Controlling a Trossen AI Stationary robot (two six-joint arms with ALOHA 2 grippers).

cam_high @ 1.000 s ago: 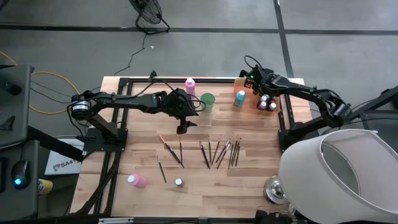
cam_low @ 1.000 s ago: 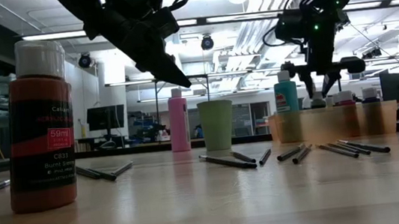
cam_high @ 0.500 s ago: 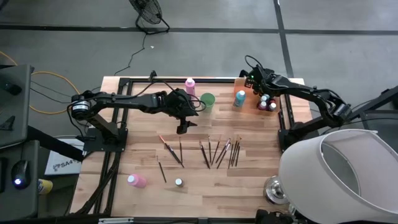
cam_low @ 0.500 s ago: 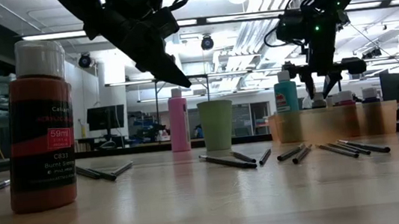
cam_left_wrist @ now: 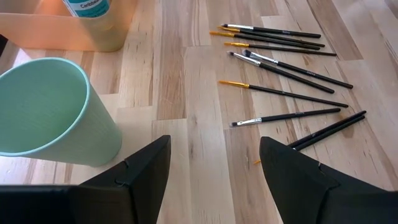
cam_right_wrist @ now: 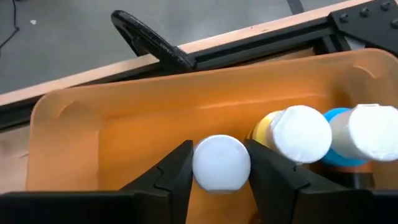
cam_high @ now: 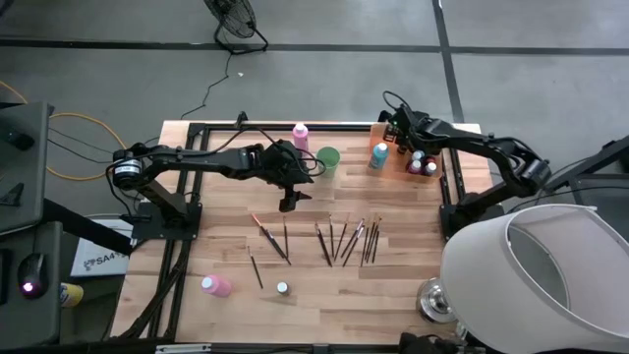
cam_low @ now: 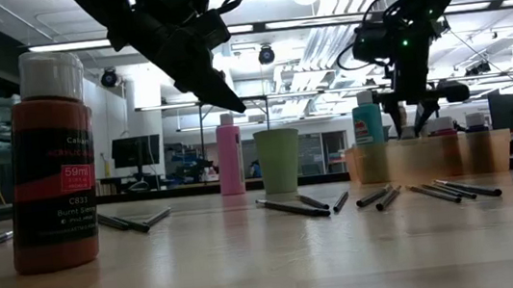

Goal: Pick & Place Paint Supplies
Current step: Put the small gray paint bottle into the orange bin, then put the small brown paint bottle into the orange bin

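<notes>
My right gripper (cam_right_wrist: 221,180) hangs over the flat orange tray (cam_right_wrist: 155,118) at the table's far right, shut on a small white-capped paint bottle (cam_right_wrist: 222,163). Other small bottles (cam_right_wrist: 303,134) stand in the tray beside it, as does a teal bottle (cam_high: 379,154). My left gripper (cam_left_wrist: 214,174) hovers open above mid-table beside the light green cup (cam_left_wrist: 50,112), nothing between its fingers. Thin dark brushes (cam_high: 334,241) lie scattered on the wood. A pink bottle (cam_high: 301,136) stands at the far edge and another (cam_high: 216,285) lies near the front left. My right gripper has the bottle's round white cap (cam_right_wrist: 205,163) pinched between its two fingers (cam_right_wrist: 177,171), one on each side. The fingers slant down from above into the tray. The bottle stays upright; the cap and fingers hide its body and base.
A small bottle (cam_high: 282,288) stands near the front edge; in the low view it looms large as a brown bottle (cam_low: 48,158). A black frame (cam_high: 246,126) runs along the table's far and side edges. Bare wood lies between the brushes and the tray.
</notes>
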